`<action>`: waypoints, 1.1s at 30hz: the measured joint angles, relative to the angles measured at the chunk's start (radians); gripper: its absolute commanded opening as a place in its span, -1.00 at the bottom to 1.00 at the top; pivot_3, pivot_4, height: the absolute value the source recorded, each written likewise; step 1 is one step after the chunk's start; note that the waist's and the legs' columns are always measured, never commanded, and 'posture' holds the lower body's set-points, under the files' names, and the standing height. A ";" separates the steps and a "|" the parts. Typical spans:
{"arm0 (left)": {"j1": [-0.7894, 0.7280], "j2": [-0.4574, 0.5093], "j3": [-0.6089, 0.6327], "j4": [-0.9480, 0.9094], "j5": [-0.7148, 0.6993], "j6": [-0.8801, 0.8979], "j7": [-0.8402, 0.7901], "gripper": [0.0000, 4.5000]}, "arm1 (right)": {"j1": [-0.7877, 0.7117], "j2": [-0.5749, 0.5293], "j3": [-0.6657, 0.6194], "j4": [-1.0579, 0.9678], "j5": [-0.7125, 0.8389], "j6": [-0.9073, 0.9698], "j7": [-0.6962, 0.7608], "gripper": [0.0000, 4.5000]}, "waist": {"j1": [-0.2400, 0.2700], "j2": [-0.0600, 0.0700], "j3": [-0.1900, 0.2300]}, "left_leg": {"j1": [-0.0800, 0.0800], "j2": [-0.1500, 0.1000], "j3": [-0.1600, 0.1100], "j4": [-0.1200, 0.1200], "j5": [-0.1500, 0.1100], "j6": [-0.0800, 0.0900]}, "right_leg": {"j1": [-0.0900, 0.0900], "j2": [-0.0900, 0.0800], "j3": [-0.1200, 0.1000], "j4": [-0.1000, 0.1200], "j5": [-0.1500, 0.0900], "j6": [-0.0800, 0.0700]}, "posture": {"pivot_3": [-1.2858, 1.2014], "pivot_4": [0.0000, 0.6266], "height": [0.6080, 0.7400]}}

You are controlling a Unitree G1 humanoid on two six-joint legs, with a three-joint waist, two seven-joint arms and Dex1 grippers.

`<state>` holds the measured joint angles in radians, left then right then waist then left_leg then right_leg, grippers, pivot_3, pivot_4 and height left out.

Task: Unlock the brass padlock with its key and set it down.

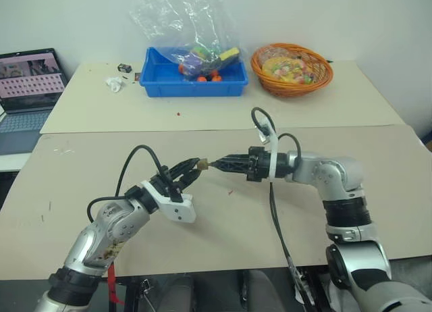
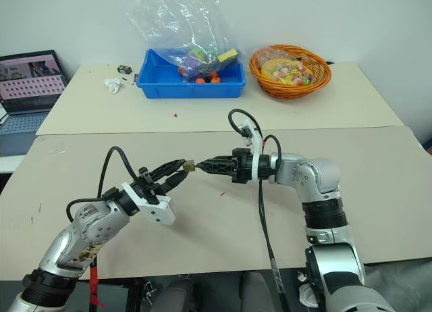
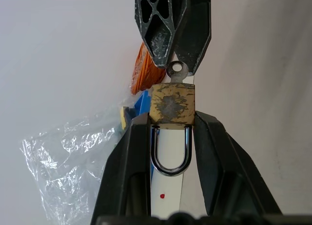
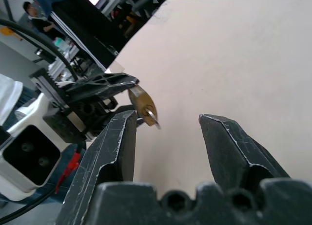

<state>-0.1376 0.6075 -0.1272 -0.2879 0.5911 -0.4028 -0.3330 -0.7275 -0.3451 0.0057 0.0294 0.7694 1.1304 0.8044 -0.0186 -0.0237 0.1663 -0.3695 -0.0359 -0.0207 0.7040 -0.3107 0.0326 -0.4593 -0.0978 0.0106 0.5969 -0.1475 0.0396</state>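
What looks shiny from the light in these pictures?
Left wrist view: the silver loop of the brass padlock, pinched in the left claw, shows bright streaks of light, and the key gleams too. Left eye view: the crinkled plastic bag above the blue bin glints white.

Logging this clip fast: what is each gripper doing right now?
Left gripper: closed on the brass padlock, key in it.
Right gripper: open, holding nothing.
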 measured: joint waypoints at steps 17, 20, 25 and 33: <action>0.000 0.000 0.000 0.000 -0.001 -0.003 -0.003 -0.67 | -0.006 0.067 0.021 -0.004 0.002 0.003 -0.020 0.12 | 0.003 0.000 0.000 | 0.000 0.000 0.000 0.000 0.000 0.000 | 0.000 0.000 0.000 0.000 0.000 0.000 | 0.03 -0.52 0.82; 0.000 0.000 0.000 0.000 -0.001 -0.002 -0.003 -0.67 | -0.007 0.067 0.021 0.002 0.002 0.009 -0.021 0.02 | 0.003 0.000 0.000 | 0.000 0.000 0.000 0.000 0.000 0.000 | 0.000 0.000 0.000 0.000 0.000 0.000 | 0.03 -0.52 0.82; 0.000 -0.001 0.001 -0.010 -0.001 -0.002 -0.003 -0.67 | -0.007 0.067 0.017 0.006 -0.001 0.013 -0.041 -0.54 | 0.003 0.000 0.000 | 0.000 0.000 0.000 0.000 0.000 0.000 | 0.000 0.000 0.000 0.000 0.000 0.000 | 0.03 -0.52 0.82; 0.002 -0.001 0.004 -0.010 -0.003 0.010 -0.006 -0.67 | -0.007 0.084 0.018 0.002 0.000 0.017 -0.052 -0.92 | 0.003 0.000 0.000 | 0.000 0.000 0.000 0.000 0.000 0.000 | 0.000 0.000 0.000 0.000 0.000 0.000 | 0.03 -0.52 0.82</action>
<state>-0.1356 0.6069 -0.1228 -0.2976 0.5881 -0.3929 -0.3389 -0.7345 -0.2614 0.0237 0.0316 0.7694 1.1479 0.7523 -0.0161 -0.0236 0.1663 -0.3696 -0.0361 -0.0208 0.7040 -0.3106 0.0326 -0.4594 -0.0980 0.0104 0.5969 -0.1475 0.0396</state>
